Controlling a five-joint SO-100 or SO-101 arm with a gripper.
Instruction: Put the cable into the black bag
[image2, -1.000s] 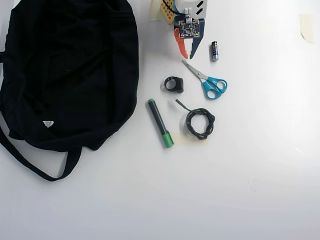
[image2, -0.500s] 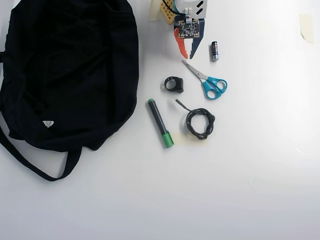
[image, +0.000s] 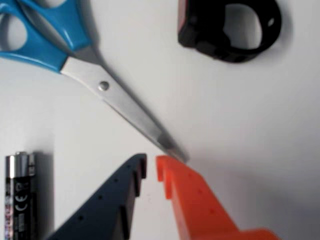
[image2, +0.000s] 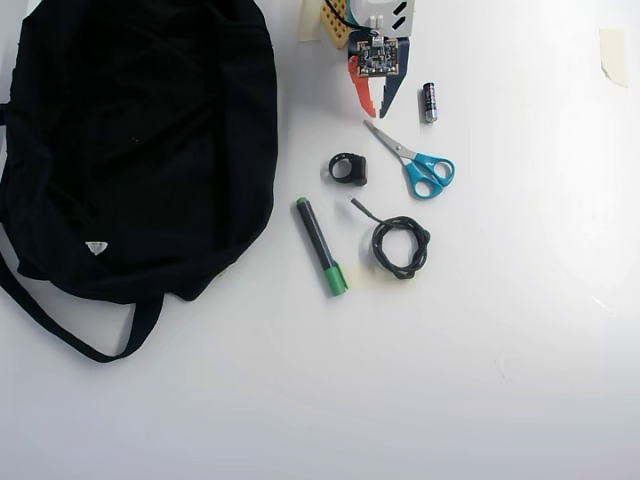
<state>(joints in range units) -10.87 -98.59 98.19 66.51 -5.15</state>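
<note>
The gripper (image2: 376, 112) hangs at the far edge of the table (image2: 520, 350) as the overhead view shows it, its tips pointing down the picture. Its orange and dark blue fingers are nearly pressed together, with only a thin slit between them, and nothing is held; the wrist view (image: 151, 166) shows the same narrow gap.

The cable (image2: 400, 246) lies as a small twisted coil near the middle of the table, well apart from the gripper and down the picture from it, one short loose end pointing up-left. Between the two lie the blue-handled scissors (image2: 415, 162), whose blade tip sits just beside the gripper's tips in the wrist view (image: 90, 75).

A small black ring-shaped piece (image2: 348, 168) and a green-capped marker (image2: 321, 246) lie left of the cable. A battery (image2: 429, 102) rests right of the gripper.

The black bag (image2: 140, 140) fills the far left corner, well apart from the cable.
</note>
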